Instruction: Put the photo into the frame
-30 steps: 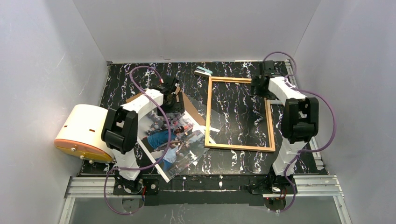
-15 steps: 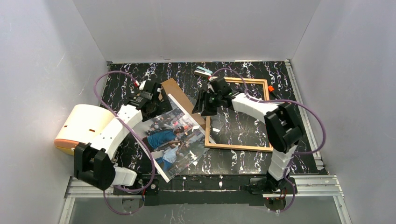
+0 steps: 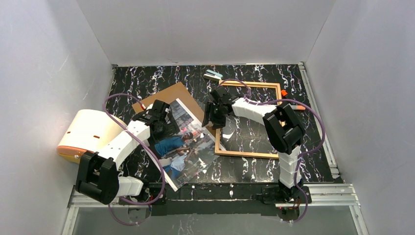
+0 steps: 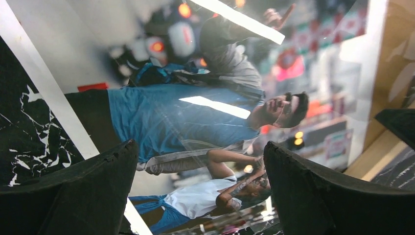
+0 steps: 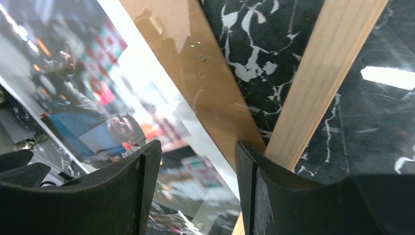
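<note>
The photo (image 3: 188, 147) lies askew on the brown backing board (image 3: 161, 98), its corner reaching the frame (image 3: 249, 154). The left gripper (image 4: 200, 161) hovers over it, spread wide, while the right gripper (image 5: 198, 156) is at the frame's left rail, jaws parted and empty. It seems best to pinch only the photo's free edge, not the board beneath.

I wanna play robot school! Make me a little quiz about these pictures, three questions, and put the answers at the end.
1. True or false: the photo lies fully inside the frame.
2. Fill in: the brown board peeks out from under the ____.
3. The open left gripper hangs over: A) the frame B) a spoon C) the photo.
Key: 1 false. 2 photo. 3 C.
</note>
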